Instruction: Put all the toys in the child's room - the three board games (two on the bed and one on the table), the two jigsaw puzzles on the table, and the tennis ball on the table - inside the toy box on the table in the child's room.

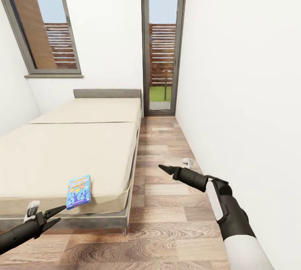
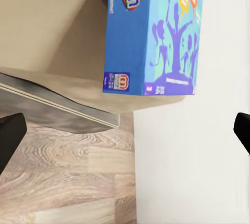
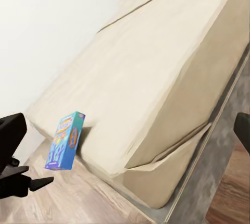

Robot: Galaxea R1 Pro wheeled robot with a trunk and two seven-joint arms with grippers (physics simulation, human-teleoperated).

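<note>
A blue board game (image 1: 78,191) with cartoon figures lies flat on the beige bed (image 1: 75,148), at the mattress's near edge. In the left wrist view the board game (image 2: 151,41) is just ahead, lying at the mattress corner (image 2: 52,31). My left gripper (image 1: 58,214) hovers open just below and left of it, in front of the bed frame. Its fingers (image 2: 10,135) are spread wide with nothing between them. My right gripper (image 1: 165,169) is open over the floor to the right of the bed. The right wrist view takes in the game (image 3: 65,140) on the bed (image 3: 156,88).
A wood-floor aisle (image 1: 167,203) runs between the bed and the white wall (image 1: 242,94) on the right, ending at a tall glass door (image 1: 162,52). A small white camera is mounted on my right gripper's wrist. A window (image 1: 46,23) is above the headboard.
</note>
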